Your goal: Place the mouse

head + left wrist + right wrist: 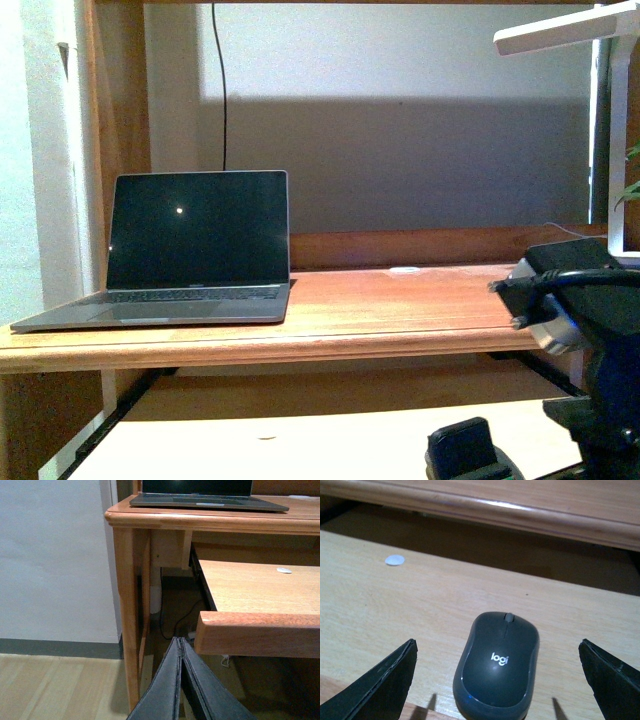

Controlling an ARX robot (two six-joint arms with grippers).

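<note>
The mouse (497, 665) is dark grey with a pale logo and lies flat on the pale wooden pull-out shelf (380, 610) below the desk top. My right gripper (497, 645) is open, its two fingers standing wide on either side of the mouse without touching it. The right arm (585, 330) shows at the right of the front view, where I cannot make out the mouse. My left gripper (179, 641) is shut and empty, low beside the desk leg (125, 605), in front of the shelf's front edge (260, 632).
An open laptop (195, 250) stands on the left of the desk top (420, 305). A white lamp (570, 30) hangs at the upper right. A small white disc (395, 560) lies on the shelf. The desk's front edge (520, 510) overhangs the shelf.
</note>
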